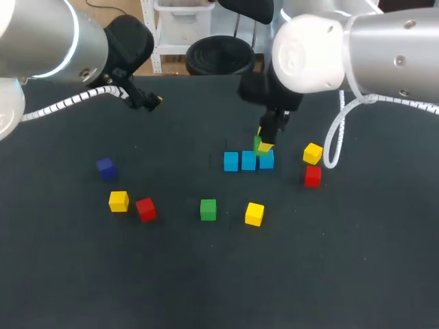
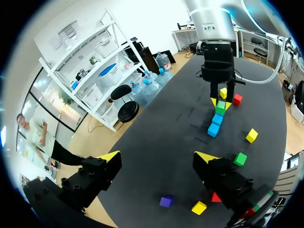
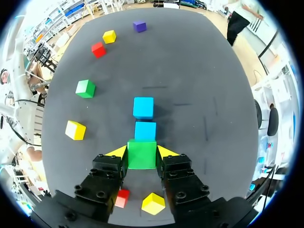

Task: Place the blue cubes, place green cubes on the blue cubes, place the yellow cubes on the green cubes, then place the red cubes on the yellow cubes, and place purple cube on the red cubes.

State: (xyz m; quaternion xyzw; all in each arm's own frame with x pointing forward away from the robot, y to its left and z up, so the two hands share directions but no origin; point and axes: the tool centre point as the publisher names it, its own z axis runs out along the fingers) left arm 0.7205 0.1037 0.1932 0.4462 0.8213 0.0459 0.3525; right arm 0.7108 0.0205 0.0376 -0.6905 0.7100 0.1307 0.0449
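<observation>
The dark table [image 1: 357, 274] carries every cube. My right arm [image 1: 384, 55] comes in over its far half, and my left arm [image 1: 62, 34] hangs above the far left part. The right pincer [image 3: 141, 153] is closed on a green cube [image 3: 141, 159], with one yellow-tipped finger against each side face. The left pincer [image 2: 157, 156] stands wide open, its fingers holding nothing, well apart from the cubes. Directly to the left of the right pincer, two blue cubes [image 3: 145, 130] lie in a line. The head view shows a third blue cube [image 1: 267, 161] under the held green cube, completing a row of three, but I cannot tell whether green touches blue. The middle blue cube sits just beside the pincer's finger. On my right of the right pincer, a yellow cube [image 1: 313, 153] and a red cube [image 1: 313, 176] lie near each other. Nearer to me than this pincer lie a second yellow cube [image 1: 254, 214] and a loose green cube [image 1: 208, 210]. Well off to its left lie a third yellow cube [image 1: 119, 201], a second red cube [image 1: 145, 209] just beside it, and the purple cube [image 1: 105, 168].
</observation>
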